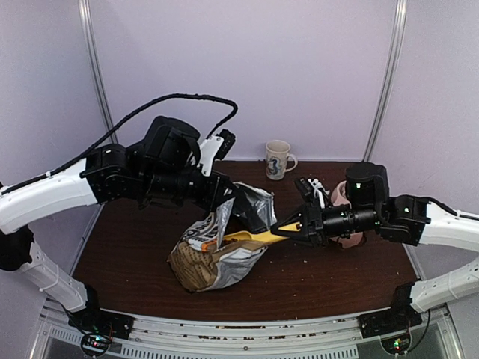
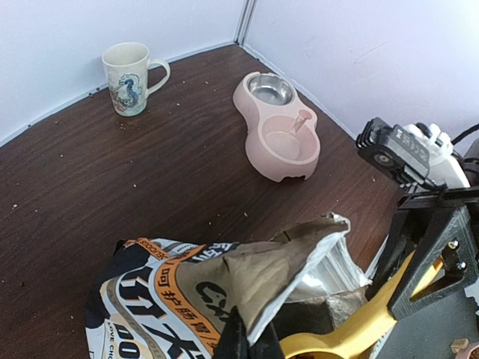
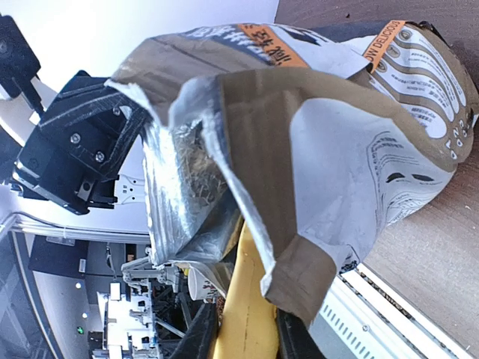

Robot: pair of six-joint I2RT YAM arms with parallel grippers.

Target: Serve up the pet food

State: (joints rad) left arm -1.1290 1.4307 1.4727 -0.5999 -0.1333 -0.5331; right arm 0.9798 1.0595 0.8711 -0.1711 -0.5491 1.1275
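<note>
The kraft-brown pet food bag point(image 1: 213, 258) lies on the table with its foil-lined mouth open toward the right. My left gripper point(image 1: 241, 203) is shut on the bag's upper lip and holds it up; its fingertips point(image 2: 238, 333) pinch the edge in the left wrist view. My right gripper point(image 1: 281, 226) is shut on the handle of the yellow scoop point(image 1: 243, 238), whose head is inside the bag's mouth. The handle point(image 3: 243, 314) runs between my right fingers into the bag point(image 3: 352, 127). The kibble is hidden inside the bag.
The pink double bowl point(image 2: 281, 127) stands at the right rear, behind my right arm point(image 1: 374, 213). A white printed mug point(image 1: 278, 159) stands at the back wall. Small crumbs are scattered on the dark wooden table point(image 1: 150, 232). The table's front edge has a metal rail.
</note>
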